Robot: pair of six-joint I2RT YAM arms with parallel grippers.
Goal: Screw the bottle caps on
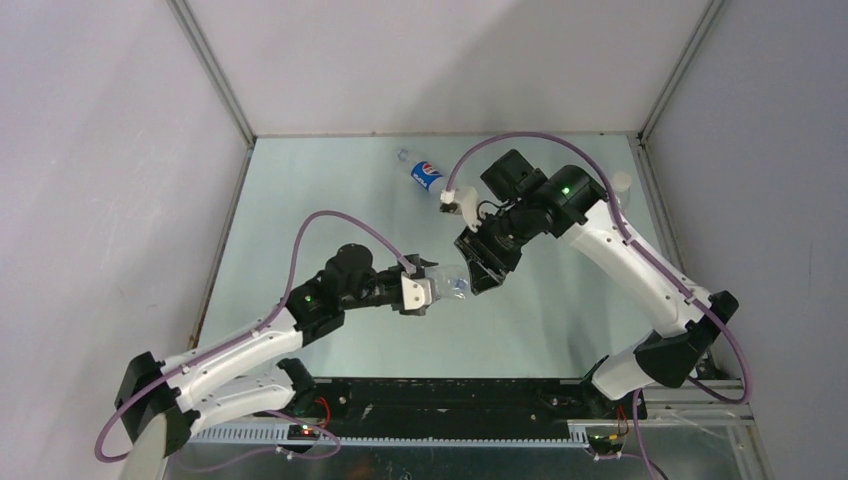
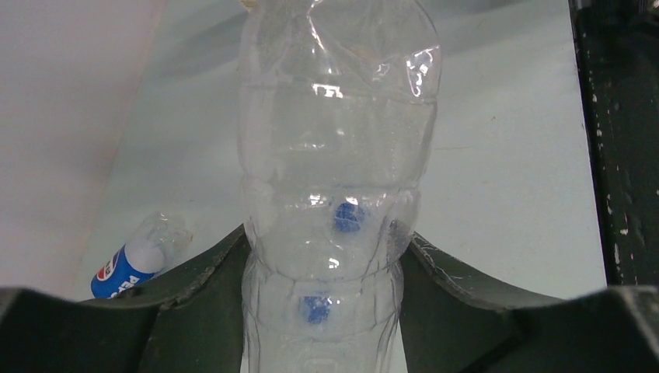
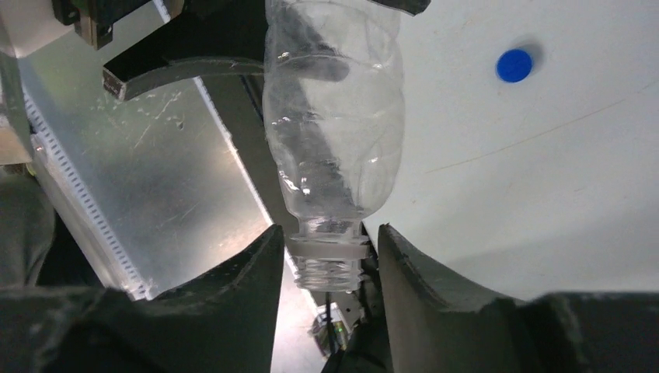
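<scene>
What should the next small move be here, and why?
Probably the right gripper should back away from the clear bottle and go for the loose blue cap: its threaded neck is bare, the left gripper holds it, and the right one carries no cap.

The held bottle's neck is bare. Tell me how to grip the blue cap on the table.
Grip the blue cap across its side wall, from straight above: it lies flat on the table, so only its rim offers opposing faces.
</scene>
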